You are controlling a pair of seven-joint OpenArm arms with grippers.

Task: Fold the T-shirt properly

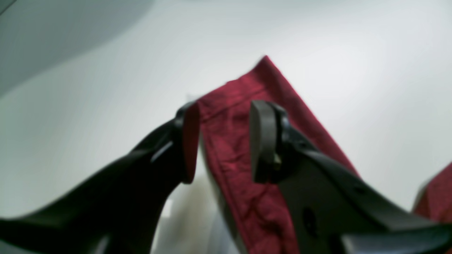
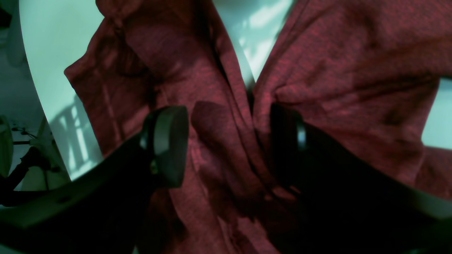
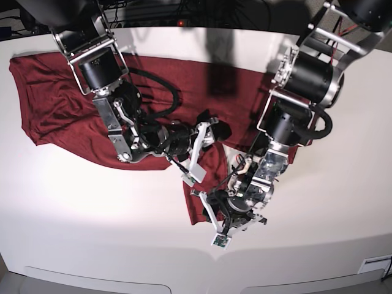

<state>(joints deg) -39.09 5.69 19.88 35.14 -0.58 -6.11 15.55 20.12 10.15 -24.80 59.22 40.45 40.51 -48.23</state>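
The dark red T-shirt (image 3: 49,104) lies spread across the back of the white table, with a narrower flap reaching toward the front at the middle. My right gripper (image 3: 208,131) hovers over bunched cloth near the shirt's middle. In the right wrist view its jaws (image 2: 227,141) stand wide apart with a raised fold of the T-shirt (image 2: 353,70) between them. My left gripper (image 3: 211,205) is at the front flap. In the left wrist view it (image 1: 226,141) is open, and a hemmed strip of T-shirt (image 1: 240,158) runs between the fingers without being pinched.
The white table (image 3: 92,214) stretches wide to the left and right of the flap, and its front edge (image 3: 184,269) is a little way in front of the left gripper. Dark cables and equipment (image 3: 184,9) line the back edge. Both arms meet at the middle.
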